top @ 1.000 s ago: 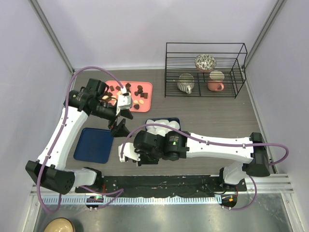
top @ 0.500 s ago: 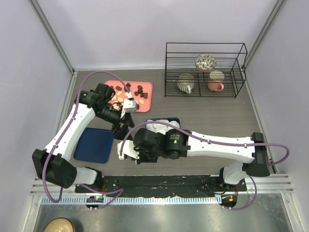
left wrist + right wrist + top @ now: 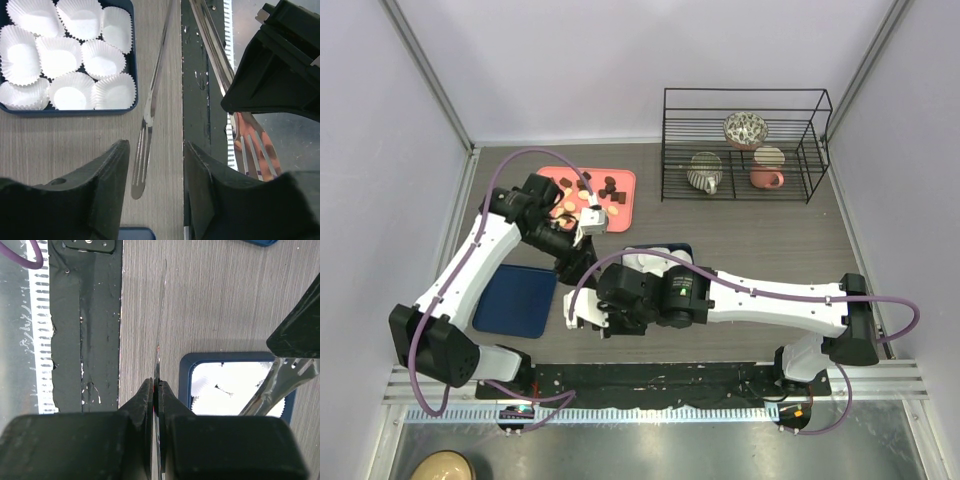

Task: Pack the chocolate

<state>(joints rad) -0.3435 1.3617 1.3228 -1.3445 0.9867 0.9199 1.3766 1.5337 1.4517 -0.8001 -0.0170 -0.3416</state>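
— Talk me through it, starting at the near edge.

— Nearest in, my right gripper (image 3: pixel 155 382) is clamped tight on the thin steel tongs (image 3: pixel 147 117), with the blade edge-on between the pads. Just beyond, my left gripper (image 3: pixel 156 150) stands part open. Its fingers sit astride one slotted tip, not pinching it as far as I can see.

— So which step is this?

— I read it as a hand-over of the tool, with packing proper not begun. The white crinkled paper cups (image 3: pixel 102 59) in the dark blue tray (image 3: pixel 70 112), just past the tongs, all look empty.

— And the chocolate?

— Far side. The small brown and cream chocolate pieces (image 3: pixel 609 184) sit loose on the salmon-pink tray (image 3: pixel 631 190), well apart from both grippers.

— Next move?

— My guess is that the left jaws must close squarely on the tongs, and only then may the right let go. With a skewed pinch, that thin blade could twist out.

— Pose?

— My right arm lies low, stretched leftward across the near table. My left arm arches up with the elbow out to the far left. Its forearm folds back toward the centre, wrist pointing down.
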